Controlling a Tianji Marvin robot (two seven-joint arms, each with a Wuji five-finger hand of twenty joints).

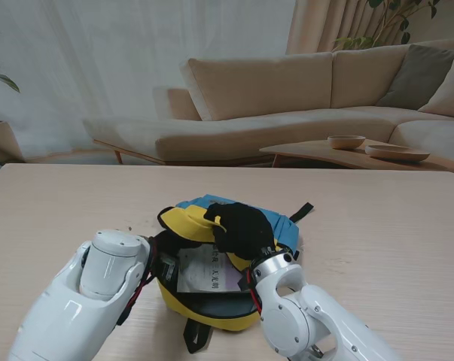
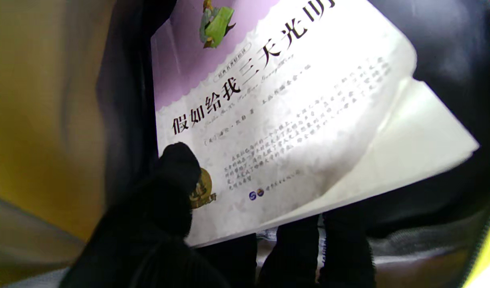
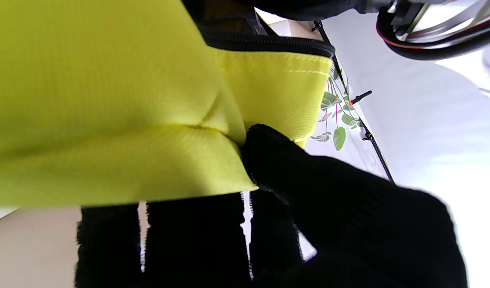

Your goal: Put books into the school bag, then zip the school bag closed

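A yellow and blue school bag (image 1: 204, 312) lies open on the wooden table (image 1: 377, 226) right in front of me. A white book (image 1: 206, 272) with a purple top and black Chinese print sits partly inside its dark opening. My left hand (image 2: 169, 216), in a black glove, is opening around the book (image 2: 285, 120), thumb on the cover and fingers beneath, inside the bag. My right hand (image 1: 242, 229), also gloved, pinches the yellow flap (image 3: 121, 132) of the bag and holds it up. In the stand view the left hand shows in part beyond its forearm.
A black strap (image 1: 302, 211) trails from the bag's far right side and another (image 1: 196, 335) hangs at its near edge. Beyond the table stand a beige sofa (image 1: 287, 105) and a low table with bowls (image 1: 347, 141).
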